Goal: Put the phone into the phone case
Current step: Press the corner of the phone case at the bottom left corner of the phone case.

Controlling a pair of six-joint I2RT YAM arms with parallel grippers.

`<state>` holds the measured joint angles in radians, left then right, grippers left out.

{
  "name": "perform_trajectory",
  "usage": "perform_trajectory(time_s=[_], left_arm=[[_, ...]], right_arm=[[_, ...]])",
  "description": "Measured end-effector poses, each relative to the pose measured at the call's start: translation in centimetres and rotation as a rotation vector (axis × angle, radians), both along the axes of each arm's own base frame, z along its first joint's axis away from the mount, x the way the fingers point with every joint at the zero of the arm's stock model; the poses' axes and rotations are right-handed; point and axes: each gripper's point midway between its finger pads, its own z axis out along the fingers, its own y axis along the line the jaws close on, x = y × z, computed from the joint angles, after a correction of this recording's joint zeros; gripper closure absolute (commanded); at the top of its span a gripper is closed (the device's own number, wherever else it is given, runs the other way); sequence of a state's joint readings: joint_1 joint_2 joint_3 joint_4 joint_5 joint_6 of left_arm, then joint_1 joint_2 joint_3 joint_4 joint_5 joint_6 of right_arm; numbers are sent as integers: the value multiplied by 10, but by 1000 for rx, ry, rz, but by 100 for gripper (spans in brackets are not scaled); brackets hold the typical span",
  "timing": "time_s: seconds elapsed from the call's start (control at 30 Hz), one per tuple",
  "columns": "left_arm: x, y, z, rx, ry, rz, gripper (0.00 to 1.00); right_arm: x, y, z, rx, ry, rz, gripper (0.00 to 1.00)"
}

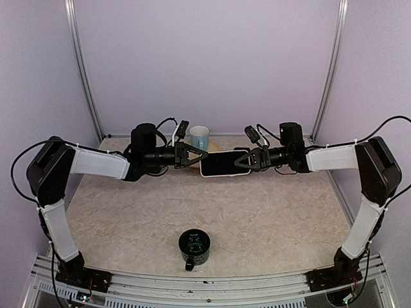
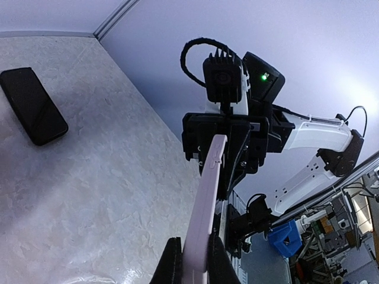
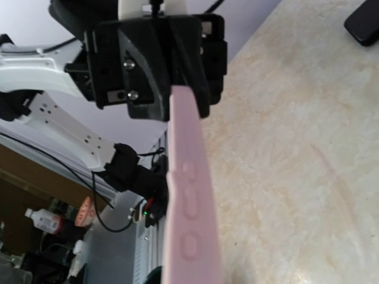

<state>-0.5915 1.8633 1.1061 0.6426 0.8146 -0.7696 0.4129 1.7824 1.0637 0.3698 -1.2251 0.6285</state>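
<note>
The pale pink phone case [image 1: 221, 163] hangs in the air at the back middle of the table, held by one end in each gripper. From above, its upper face looks dark inside a pale rim. My left gripper [image 1: 200, 156] is shut on its left end; in the left wrist view both fingers [image 2: 192, 254] pinch the case [image 2: 204, 201] edge-on. My right gripper [image 1: 243, 160] is closed on the right end. In the right wrist view the case [image 3: 186, 177] runs up from the bottom edge and hides my own fingers. A black phone [image 2: 32, 105] lies flat on the table, and its corner [image 3: 364, 23] shows in the right wrist view.
A dark green mug [image 1: 194, 247] stands near the front middle of the table. A white and blue cup [image 1: 199, 136] stands at the back wall, just behind the left gripper. Lilac walls with metal posts close off the back and both sides.
</note>
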Motion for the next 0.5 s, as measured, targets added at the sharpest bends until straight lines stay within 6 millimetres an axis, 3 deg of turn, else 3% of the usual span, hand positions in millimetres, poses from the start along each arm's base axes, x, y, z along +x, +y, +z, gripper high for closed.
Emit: perform_trajectory(time_s=[0.3,0.5], left_arm=[[-14,9,6,-84,39,-44,100],[-23,10,10,-212,139,-103,79]], right_arm=[[-4,-1,0,-2,-81,42,100],[-10,0,3,17,-101,75,100]])
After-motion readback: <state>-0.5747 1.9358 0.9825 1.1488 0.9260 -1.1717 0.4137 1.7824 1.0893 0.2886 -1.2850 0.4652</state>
